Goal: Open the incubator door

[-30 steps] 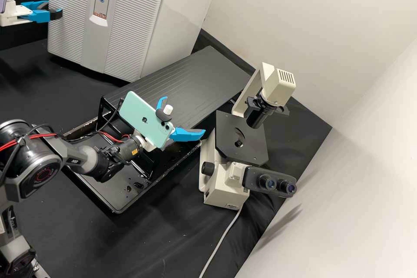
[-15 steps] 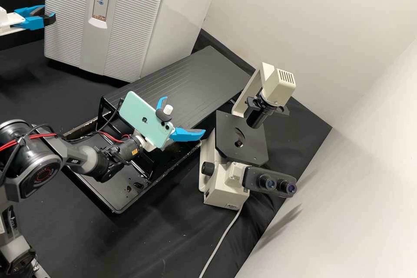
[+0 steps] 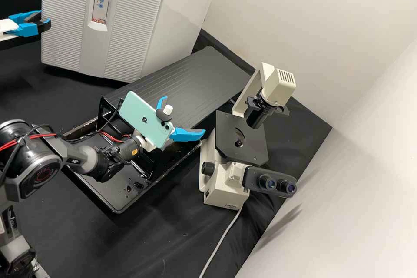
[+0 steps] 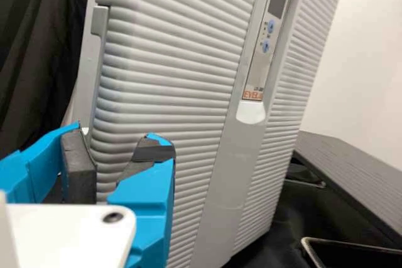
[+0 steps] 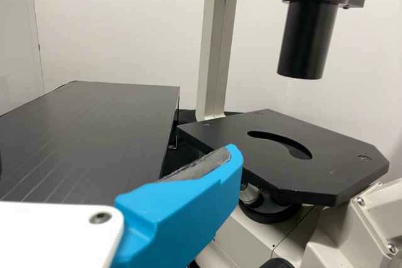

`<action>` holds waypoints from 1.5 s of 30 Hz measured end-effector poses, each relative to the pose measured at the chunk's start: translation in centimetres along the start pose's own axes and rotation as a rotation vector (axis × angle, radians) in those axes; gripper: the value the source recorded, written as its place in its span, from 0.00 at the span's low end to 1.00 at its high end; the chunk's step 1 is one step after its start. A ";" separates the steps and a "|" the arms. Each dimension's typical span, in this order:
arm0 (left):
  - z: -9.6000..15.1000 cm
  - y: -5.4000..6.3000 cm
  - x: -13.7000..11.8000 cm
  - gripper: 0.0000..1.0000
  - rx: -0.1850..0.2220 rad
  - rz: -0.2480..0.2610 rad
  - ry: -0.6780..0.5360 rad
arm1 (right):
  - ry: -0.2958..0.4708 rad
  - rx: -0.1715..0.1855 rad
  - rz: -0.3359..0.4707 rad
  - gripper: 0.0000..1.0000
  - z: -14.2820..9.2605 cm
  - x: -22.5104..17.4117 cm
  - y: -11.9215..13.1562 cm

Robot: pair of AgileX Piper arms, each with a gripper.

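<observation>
White, ribbed incubator door (image 3: 134, 19), in the high view's upper left, on the front of the incubator (image 3: 184, 17); smooth vertical band down its middle carries a control panel (image 3: 100, 4) with dark display and blue buttons. Width of any gap between door and cabinet: cannot tell. Left gripper (image 3: 43, 20) sits at the door's outer side edge, well apart from the panel. In the left wrist view, the left gripper (image 4: 122, 137) is released: dark pads (image 4: 148, 153) stand apart, ribbed door face visible between them, one finger overlapping the recessed edge strip (image 4: 95, 73). Contact with the door: cannot tell. Right gripper (image 3: 184, 115) hangs unclenched over the black tray (image 3: 100, 195) area, blue fingers spread wide, nothing held; teal phone (image 3: 141, 115) mounted just behind them. Right wrist view: one finger just beside the flat black stage (image 5: 289, 177) of the microscope. Dark grooved board (image 3: 204, 76) lies between incubator and microscope (image 3: 223, 193); the latter stands upright, twin eyepieces toward the high camera, black tube (image 5: 306, 39) above the stage. Grey cable (image 3: 219, 243) runs from its base across black cloth (image 3: 173, 230); pale wall (image 3: 347, 147) beyond.
</observation>
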 end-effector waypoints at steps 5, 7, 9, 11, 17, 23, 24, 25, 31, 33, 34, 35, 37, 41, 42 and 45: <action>0.3 -0.4 -0.7 0.00 0.001 -0.009 -0.032 | 0.000 0.000 0.000 1.00 0.0 0.0 0.0; 0.4 -0.5 -0.9 0.00 -0.001 -0.010 -0.035 | 0.000 0.000 0.000 1.00 0.0 0.0 0.0; 0.5 -0.6 -1.2 0.00 -0.001 -0.008 -0.039 | 0.000 0.000 0.000 1.00 0.0 0.0 0.0; 0.8 -0.5 -1.7 0.00 0.010 -0.012 -0.053 | 0.000 0.000 0.000 1.00 0.0 0.0 0.0; 1.5 -0.9 -3.2 0.00 0.047 -0.051 -0.099 | 0.000 0.000 0.000 1.00 0.0 0.0 0.0; 2.6 -1.4 -4.4 0.00 0.094 -0.094 -0.169 | 0.000 0.000 0.000 1.00 0.0 0.0 0.0; 2.8 -1.5 -4.6 0.00 0.109 -0.107 -0.188 | 0.000 0.000 0.000 1.00 0.0 0.0 0.0; 3.1 -1.7 -4.7 0.00 0.127 -0.126 -0.222 | 0.000 0.000 0.000 1.00 0.0 0.0 0.0; 6.5 -5.5 -8.1 0.00 0.351 -0.510 -0.736 | 0.000 0.000 0.000 1.00 0.0 0.0 0.0; 6.6 -6.3 -9.1 0.00 0.397 -0.595 -0.810 | 0.000 0.000 0.000 1.00 0.0 0.0 0.0; 6.6 -6.5 -9.4 0.00 0.411 -0.611 -0.816 | 0.000 0.000 0.000 1.00 0.0 0.0 0.0; 6.6 -6.5 -9.4 0.00 0.417 -0.614 -0.814 | 0.000 0.000 0.000 1.00 0.0 0.0 0.0; 6.6 -6.4 -9.4 0.00 0.414 -0.607 -0.807 | 0.000 0.000 0.000 1.00 0.0 0.0 0.0; 6.6 -6.4 -9.2 0.00 0.410 -0.598 -0.788 | 0.000 0.000 0.000 1.00 0.0 0.0 0.0; 6.6 -6.3 -9.2 0.00 0.407 -0.594 -0.783 | 0.000 0.000 0.000 1.00 0.0 0.0 0.0; 6.5 -6.3 -9.1 0.00 0.406 -0.591 -0.780 | 0.000 0.000 0.000 1.00 0.0 0.0 0.0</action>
